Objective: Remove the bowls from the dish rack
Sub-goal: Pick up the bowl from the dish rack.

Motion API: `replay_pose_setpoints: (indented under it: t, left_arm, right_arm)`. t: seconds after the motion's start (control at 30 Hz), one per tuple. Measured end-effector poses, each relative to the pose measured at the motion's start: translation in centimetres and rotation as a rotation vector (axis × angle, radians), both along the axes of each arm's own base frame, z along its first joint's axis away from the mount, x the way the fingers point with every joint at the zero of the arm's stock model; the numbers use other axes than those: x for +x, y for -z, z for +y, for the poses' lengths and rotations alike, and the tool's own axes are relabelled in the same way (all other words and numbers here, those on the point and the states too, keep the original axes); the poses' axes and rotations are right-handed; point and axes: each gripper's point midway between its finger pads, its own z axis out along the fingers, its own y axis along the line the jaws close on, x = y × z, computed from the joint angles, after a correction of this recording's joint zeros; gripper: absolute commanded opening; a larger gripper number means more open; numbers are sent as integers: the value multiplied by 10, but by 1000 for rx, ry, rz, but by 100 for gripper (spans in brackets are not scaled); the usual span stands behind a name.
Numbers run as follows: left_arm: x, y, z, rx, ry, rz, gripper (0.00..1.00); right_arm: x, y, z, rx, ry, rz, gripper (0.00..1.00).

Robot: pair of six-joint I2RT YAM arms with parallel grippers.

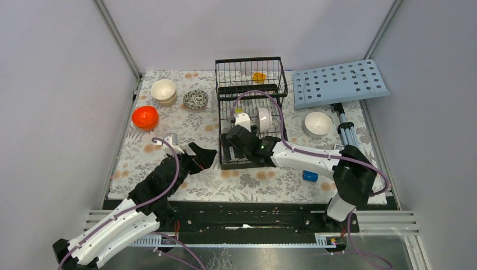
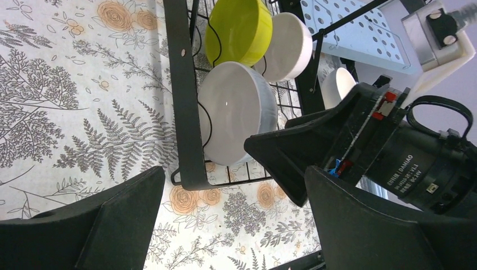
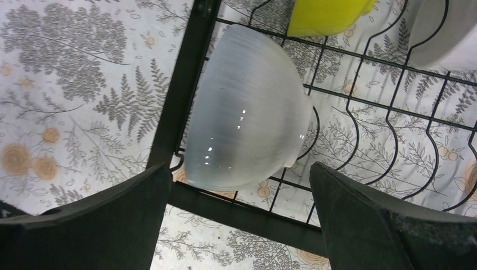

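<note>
My right gripper (image 3: 239,169) hangs spread and empty, the white bowl (image 3: 247,107) just ahead between its fingers. I'd straddle the rim, clear of the rack (image 3: 183,90) rail. The left gripper (image 2: 233,185) is spread too.

The yellow-green bowl (image 3: 326,14) and a white bowl (image 3: 444,34) (right wrist view) run off the top edge.

Glossy white bowl (image 3: 247,109) in black wire dish rack (image 3: 185,95).
</note>
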Motion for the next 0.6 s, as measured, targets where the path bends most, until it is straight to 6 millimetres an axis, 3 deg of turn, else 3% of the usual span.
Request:
replay_pose_setpoints:
  t: [0.6]
  left_arm:
    - [-3, 2, 5, 5, -9, 4, 99]
  right_arm:
    - [7, 26, 0, -50, 48, 18, 100]
